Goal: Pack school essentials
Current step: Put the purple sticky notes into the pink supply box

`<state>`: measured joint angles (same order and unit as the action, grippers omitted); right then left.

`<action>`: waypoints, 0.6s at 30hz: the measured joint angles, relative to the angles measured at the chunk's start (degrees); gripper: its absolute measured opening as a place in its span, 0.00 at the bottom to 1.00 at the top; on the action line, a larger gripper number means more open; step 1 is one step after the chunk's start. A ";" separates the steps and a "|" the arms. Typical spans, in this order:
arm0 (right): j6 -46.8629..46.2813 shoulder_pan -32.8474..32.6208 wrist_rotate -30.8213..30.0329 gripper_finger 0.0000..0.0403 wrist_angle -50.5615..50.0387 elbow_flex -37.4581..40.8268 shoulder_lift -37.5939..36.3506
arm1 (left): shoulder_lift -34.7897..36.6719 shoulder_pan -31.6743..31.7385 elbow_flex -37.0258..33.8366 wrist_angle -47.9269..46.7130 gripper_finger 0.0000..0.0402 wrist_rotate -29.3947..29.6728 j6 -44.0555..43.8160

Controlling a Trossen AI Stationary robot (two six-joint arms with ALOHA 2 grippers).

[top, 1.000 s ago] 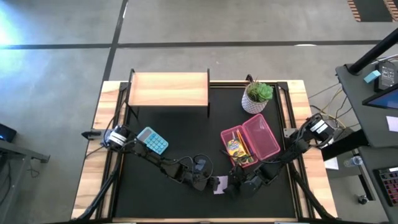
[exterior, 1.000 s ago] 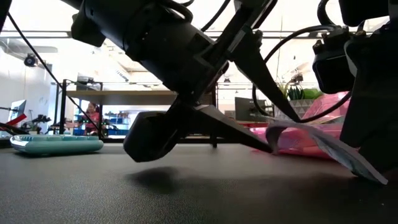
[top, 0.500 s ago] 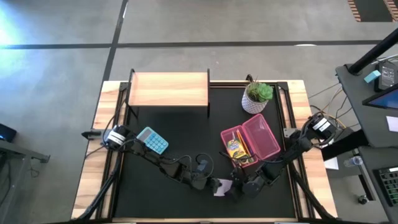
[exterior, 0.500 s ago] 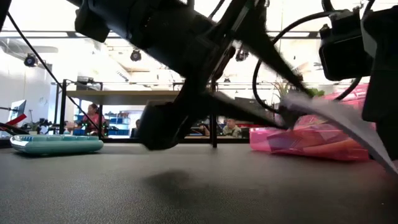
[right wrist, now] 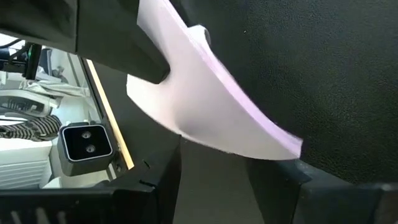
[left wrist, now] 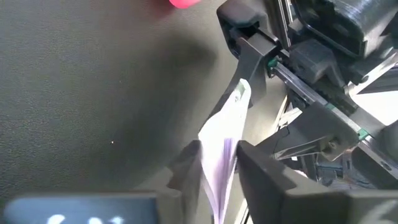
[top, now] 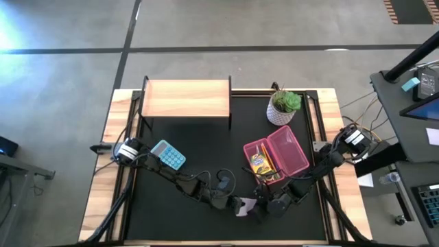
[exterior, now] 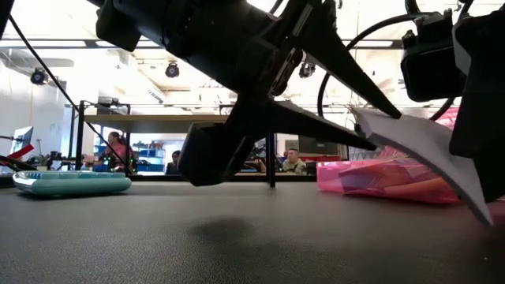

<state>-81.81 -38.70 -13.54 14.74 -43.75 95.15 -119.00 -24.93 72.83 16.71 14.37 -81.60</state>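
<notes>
The pale lilac note pad [top: 243,204] hangs between both grippers near the table's front edge, clear of the black mat, and slants down toward the right in the low view [exterior: 426,154]. My left gripper [top: 235,203] is shut on one edge. My right gripper [top: 258,205] is open at the opposite edge. Behind them the pink case [top: 288,152] lies open with the yellow crayon box [top: 259,163] and pencils inside. My left gripper pinches the pad's upper edge [exterior: 364,126] between its two fingertips, which converge on it slanting down from the table's left. The pad is clear of the table. My right gripper has its two fingers apart at the pad's opposite edge [right wrist: 273,146], coming from the table's right. The sheets curve away from it toward the other gripper, and the pad's lower corner [exterior: 483,211] hangs below, off the mat.
A teal calculator [top: 168,155] lies at the left. A wooden shelf [top: 186,98] stands at the far edge and a potted plant [top: 283,106] at the far right. People show in the room beyond the table [exterior: 118,150].
My left gripper's fingers have closed onto the pad's edge, and the wrist has rolled a little. The pad's edge on the left gripper's side has risen, so the pad now slants more steeply; the edge near my right gripper has stayed about where it was.
</notes>
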 joint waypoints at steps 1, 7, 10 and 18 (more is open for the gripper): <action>-0.03 0.00 0.02 0.40 0.00 0.00 0.00 | 0.00 0.00 -0.01 0.05 0.18 0.00 0.00; -0.64 0.00 1.81 0.40 0.00 0.00 -0.11 | 0.00 0.00 0.01 0.13 0.04 0.00 0.04; -0.64 -0.02 4.37 0.41 0.04 0.00 -0.74 | 0.00 0.02 0.01 0.07 0.01 -0.32 0.04; -0.61 -0.04 13.57 0.40 -6.70 -0.11 -7.56 | 1.55 0.71 -0.10 0.72 0.01 -0.24 1.23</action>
<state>-82.42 -38.74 0.03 8.04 -43.86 87.60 -117.45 -24.22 72.73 17.43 14.13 -80.37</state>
